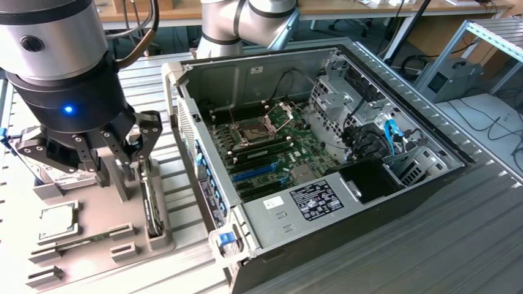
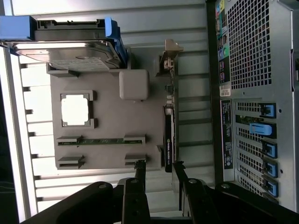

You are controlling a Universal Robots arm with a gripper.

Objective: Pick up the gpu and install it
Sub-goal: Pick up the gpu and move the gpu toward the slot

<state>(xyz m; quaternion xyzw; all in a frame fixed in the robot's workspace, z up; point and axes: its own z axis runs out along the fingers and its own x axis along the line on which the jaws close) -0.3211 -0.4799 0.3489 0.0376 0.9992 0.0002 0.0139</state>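
Gripper (image 1: 114, 158): jaws part open, holding nothing, poised over the gpu (image 2: 168, 135) | gpu: on edge in grey fixture tray (image 1: 92, 240), at the exterior view's left of open computer case (image 1: 245, 79).

1. In the exterior view, the gripper (image 1: 122, 162) hides most of the hard drive (image 1: 65, 179) and the gpu (image 1: 152, 202) far end.
2. The case (image 1: 286, 242) is cut off at the picture's bottom edge.
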